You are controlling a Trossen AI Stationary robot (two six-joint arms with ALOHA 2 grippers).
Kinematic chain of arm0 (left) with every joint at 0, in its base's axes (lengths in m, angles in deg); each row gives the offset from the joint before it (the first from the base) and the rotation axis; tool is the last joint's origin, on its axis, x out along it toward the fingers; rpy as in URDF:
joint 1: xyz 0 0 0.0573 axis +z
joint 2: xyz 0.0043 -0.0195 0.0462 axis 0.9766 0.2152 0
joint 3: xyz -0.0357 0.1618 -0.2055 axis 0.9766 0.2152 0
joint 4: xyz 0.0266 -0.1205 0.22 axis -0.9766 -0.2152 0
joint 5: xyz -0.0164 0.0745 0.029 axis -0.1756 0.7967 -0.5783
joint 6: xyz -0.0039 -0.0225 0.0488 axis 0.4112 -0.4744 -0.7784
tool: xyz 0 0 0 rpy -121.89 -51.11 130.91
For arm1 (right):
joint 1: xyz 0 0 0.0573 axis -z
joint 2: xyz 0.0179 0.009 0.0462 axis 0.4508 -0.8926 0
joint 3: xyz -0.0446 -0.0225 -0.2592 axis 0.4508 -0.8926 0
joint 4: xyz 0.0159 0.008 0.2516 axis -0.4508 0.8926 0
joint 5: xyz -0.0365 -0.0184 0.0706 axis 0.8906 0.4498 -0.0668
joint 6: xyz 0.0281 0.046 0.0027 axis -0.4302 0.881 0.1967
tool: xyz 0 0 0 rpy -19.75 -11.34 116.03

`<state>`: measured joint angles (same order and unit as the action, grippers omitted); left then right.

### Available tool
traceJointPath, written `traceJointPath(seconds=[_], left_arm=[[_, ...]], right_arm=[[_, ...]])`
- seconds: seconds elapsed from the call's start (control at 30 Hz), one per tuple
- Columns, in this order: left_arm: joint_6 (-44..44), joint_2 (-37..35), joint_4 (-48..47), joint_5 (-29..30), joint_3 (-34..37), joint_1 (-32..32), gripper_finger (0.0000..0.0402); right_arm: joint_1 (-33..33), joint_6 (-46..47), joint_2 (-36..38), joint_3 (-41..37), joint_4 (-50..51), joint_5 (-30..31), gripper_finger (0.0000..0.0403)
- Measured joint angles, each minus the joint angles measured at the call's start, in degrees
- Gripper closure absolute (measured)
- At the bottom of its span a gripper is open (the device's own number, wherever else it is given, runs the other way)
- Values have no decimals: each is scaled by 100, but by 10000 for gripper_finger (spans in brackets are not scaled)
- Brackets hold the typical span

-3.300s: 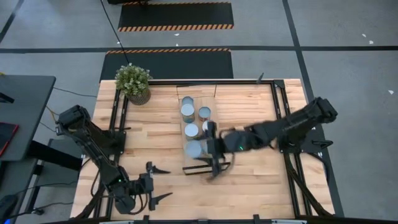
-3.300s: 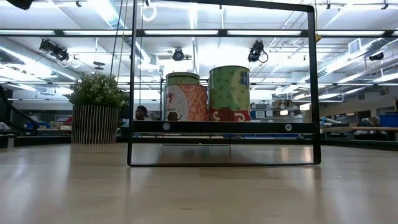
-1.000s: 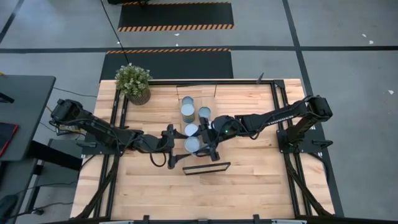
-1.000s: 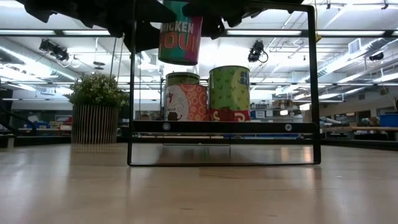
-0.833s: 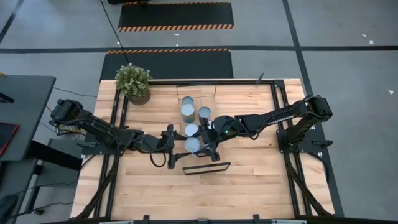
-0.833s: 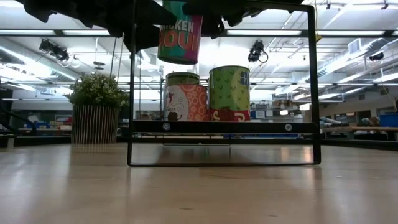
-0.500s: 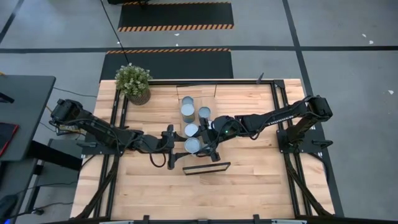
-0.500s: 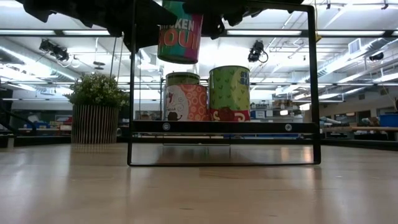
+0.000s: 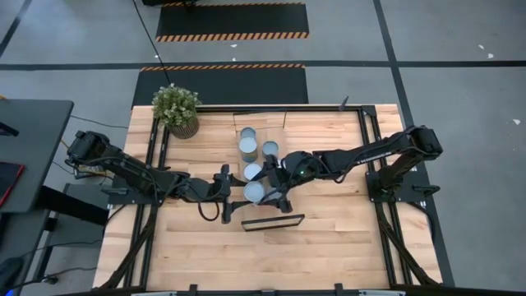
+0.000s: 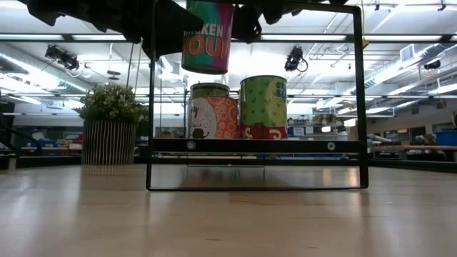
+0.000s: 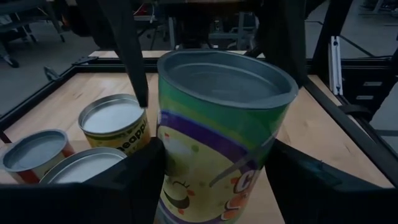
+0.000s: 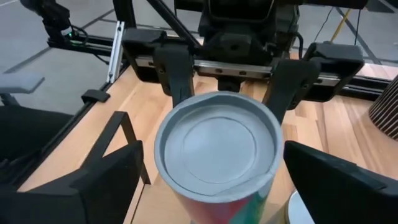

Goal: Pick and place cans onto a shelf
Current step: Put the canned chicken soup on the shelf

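Held can: we see a tall can (image 9: 256, 191) w/ green-yellow label up in the air over the shelf's near end, around mid-desk; low view shows it (image 10: 207, 36) hanging clear above the other cans.
Left gripper (image 9: 233, 187): reaches in from the desk's left side; jaws partly closed, one pad (image 11: 134, 183) pressed on each side of the held can (image 11: 222, 134) – it carries the can.
Right gripper (image 9: 278, 187): comes in from the desk's right side, at the same can; jaws spread wide, fingers (image 12: 109, 180) standing off either side of the can's grey lid (image 12: 217, 143), not gripping as far as we can tell.
Shelf (image 9: 248, 159): pale board w/ black frame, runs from desk centre toward the far edge; frame (image 10: 255, 146) fills the low view.
Cans on shelf: four (image 9: 248, 146) (image 9: 270, 150) (image 9: 253, 171) stand upright, close together, behind the held one.
Plant (image 9: 177, 108): potted, at the desk's far-left corner, well apart from the shelf.
Desk (image 9: 329, 238): wood top, bare along the near edge.
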<state>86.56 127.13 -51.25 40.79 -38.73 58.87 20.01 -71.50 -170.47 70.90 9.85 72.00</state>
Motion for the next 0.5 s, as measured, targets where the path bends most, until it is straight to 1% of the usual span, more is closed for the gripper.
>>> traceJointPath(seconds=[0.13,0.3,0.5], left_arm=[[3,0,-3,-47,0,0,148],[244,0,-46,-361,81,-17,147],[763,0,124,-428,515,-211,147]], right_arm=[[0,67,158,0,144,6,5],[-8,179,432,0,368,9,6],[-120,365,638,0,681,262,6]])
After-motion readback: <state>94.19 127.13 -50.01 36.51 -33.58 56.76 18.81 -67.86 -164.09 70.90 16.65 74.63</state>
